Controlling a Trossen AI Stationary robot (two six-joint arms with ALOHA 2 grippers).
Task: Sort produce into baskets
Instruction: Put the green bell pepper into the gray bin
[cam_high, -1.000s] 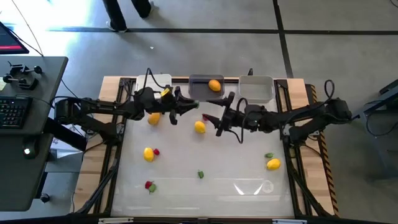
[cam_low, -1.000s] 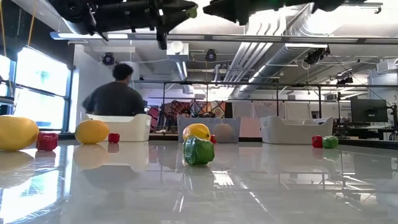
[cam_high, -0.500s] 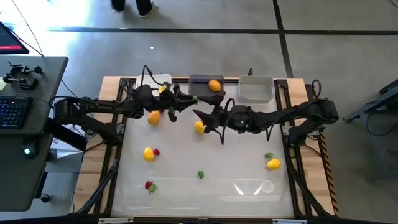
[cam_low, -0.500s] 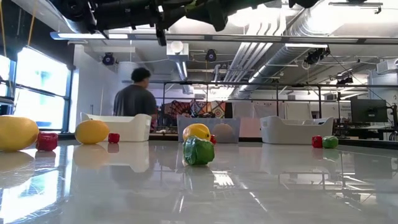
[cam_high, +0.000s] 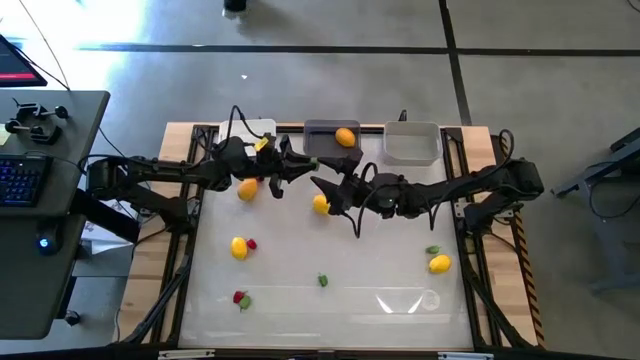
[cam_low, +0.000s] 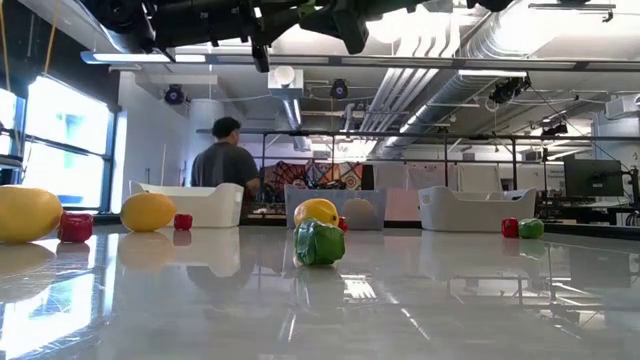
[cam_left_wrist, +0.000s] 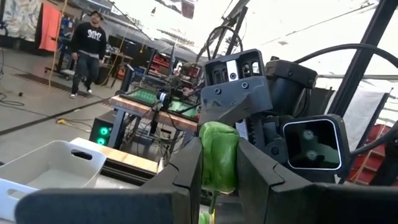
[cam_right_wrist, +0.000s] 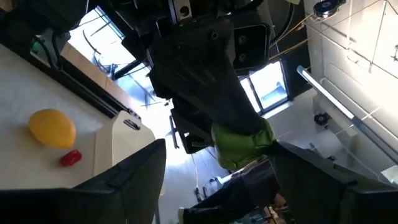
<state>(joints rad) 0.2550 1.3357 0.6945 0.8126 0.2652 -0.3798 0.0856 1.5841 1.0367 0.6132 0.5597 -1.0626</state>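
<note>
Left hand (cam_left_wrist: 217, 177) pinches a small green piece (cam_left_wrist: 219, 155) in the air near the bench's far edge, right hand (cam_high: 322, 190) spread facing it — looks light, stiff, slick plastic, so grip its broad flanks.

The left end effector (cam_left_wrist: 219, 171) pinches a green piece (cam_left_wrist: 218, 155) — the right arm's end effector (cam_left_wrist: 249, 99) close behind it.
</note>
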